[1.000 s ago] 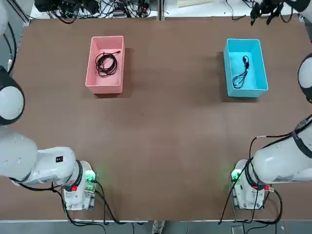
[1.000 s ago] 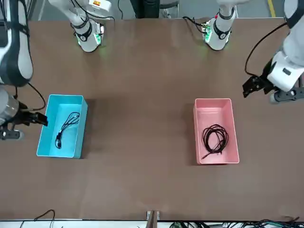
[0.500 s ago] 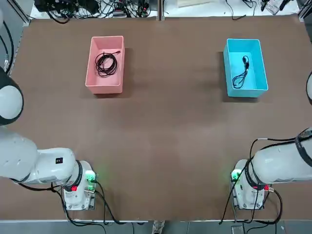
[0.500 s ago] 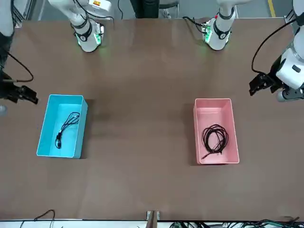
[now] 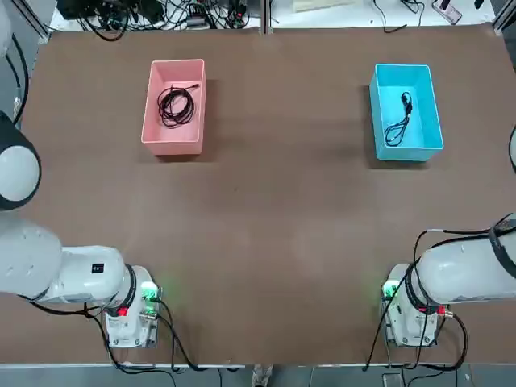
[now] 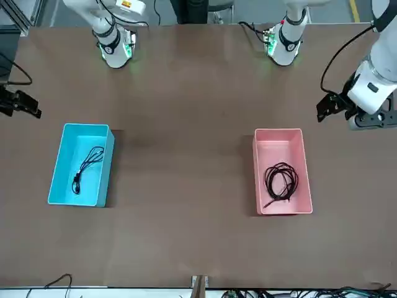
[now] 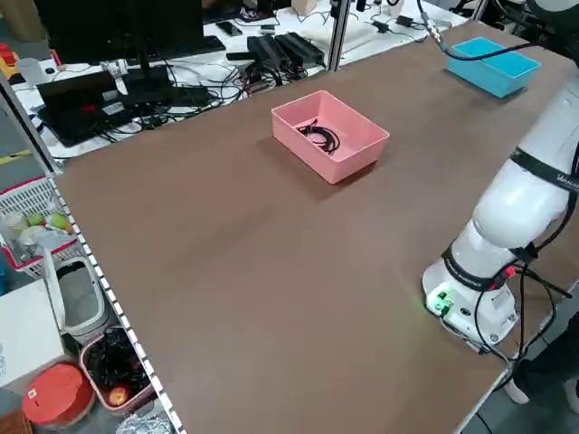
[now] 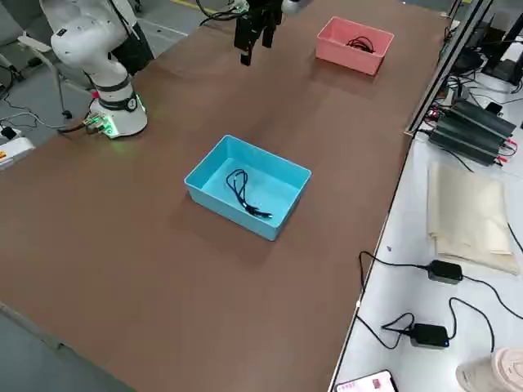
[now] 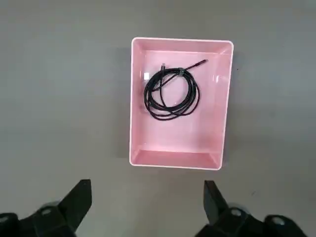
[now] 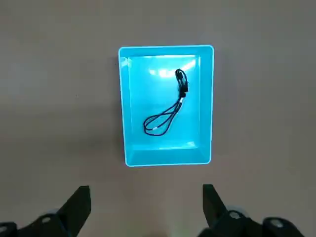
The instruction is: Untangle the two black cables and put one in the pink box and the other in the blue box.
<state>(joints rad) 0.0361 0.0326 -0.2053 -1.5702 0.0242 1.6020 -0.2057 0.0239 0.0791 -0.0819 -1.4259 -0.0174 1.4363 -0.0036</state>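
Looks sorted to me: coiled cord (image 9: pixel 172 94) in the pink box (image 9: pixel 175 159), looser one (image 10: pixel 165 116) in the blue box (image 10: pixel 168 159), left claw (image 9: pixel 148 205) and right claw (image 10: pixel 147 207) both spread wide and empty, though a careless dip could snag a loop.

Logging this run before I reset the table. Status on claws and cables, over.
Left claw and right claw open, empty. Coiled cable in pink box, looser cable in blue box. Nothing blocking either box.
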